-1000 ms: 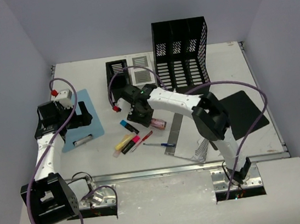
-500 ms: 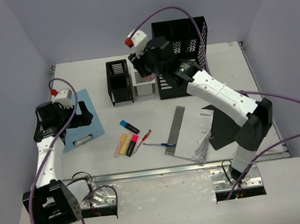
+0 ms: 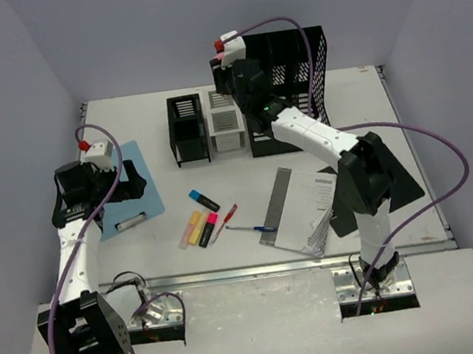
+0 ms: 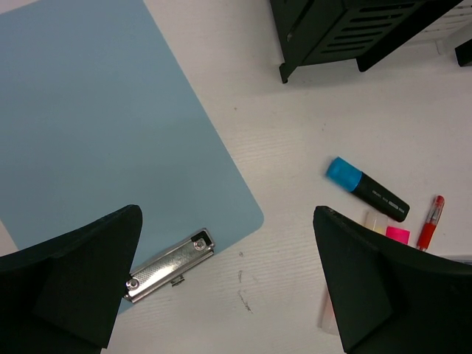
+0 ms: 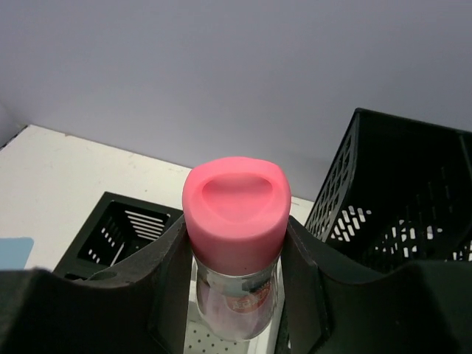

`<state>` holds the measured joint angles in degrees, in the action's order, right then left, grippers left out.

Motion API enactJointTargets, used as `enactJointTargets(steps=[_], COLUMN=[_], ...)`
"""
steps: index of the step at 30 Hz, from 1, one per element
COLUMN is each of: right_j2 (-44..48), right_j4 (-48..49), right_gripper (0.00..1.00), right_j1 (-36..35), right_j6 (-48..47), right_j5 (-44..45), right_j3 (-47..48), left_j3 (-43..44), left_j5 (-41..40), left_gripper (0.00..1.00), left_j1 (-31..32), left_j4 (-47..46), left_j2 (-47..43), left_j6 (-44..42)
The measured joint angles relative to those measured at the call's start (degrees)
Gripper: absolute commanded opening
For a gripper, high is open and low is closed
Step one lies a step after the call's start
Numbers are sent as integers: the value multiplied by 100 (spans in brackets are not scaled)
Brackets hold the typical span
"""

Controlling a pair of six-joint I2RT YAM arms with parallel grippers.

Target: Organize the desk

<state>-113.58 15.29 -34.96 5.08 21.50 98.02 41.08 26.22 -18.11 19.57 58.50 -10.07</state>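
Right gripper (image 5: 236, 273) clamped on small clear bottle with pink cap (image 5: 234, 206), held above white flat desk (image 3: 357, 100), left gripper (image 4: 228, 287) with fingers apart over light blue clipboard (image 4: 96, 125)

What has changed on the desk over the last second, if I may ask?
The right tool took the pink-capped bottle from the desk beside the markers, lifted it and carried it back; it now holds it upright above the white mesh holder. The left tool, open over the blue clipboard, the markers, pens and notebook stayed put.
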Motion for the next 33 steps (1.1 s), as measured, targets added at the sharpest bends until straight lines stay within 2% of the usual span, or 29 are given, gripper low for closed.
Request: enactJointTargets(steps=[23,27,29,31,33], right_j2=[-1670,-1912,-2017,-2103,-2151], right_j4=[2509,2708,2710,2710,2708], right_gripper=[1,3,5,14,18], right_j1=[120,151,151,164,184], right_j6=[-7,31,76,114,136], right_j5=[192,184,179,160,127], right_j3=[52,52,52,46,39], left_j3=[0,0,0,0,0], left_j5=[-2,-4,-4,-7,-4], left_gripper=[100,100,100,100,100], left_j1=[0,0,0,0,0], left_j4=[2,2,2,2,2], left_j2=[133,192,214,229,236], left_j6=[0,0,0,0,0])
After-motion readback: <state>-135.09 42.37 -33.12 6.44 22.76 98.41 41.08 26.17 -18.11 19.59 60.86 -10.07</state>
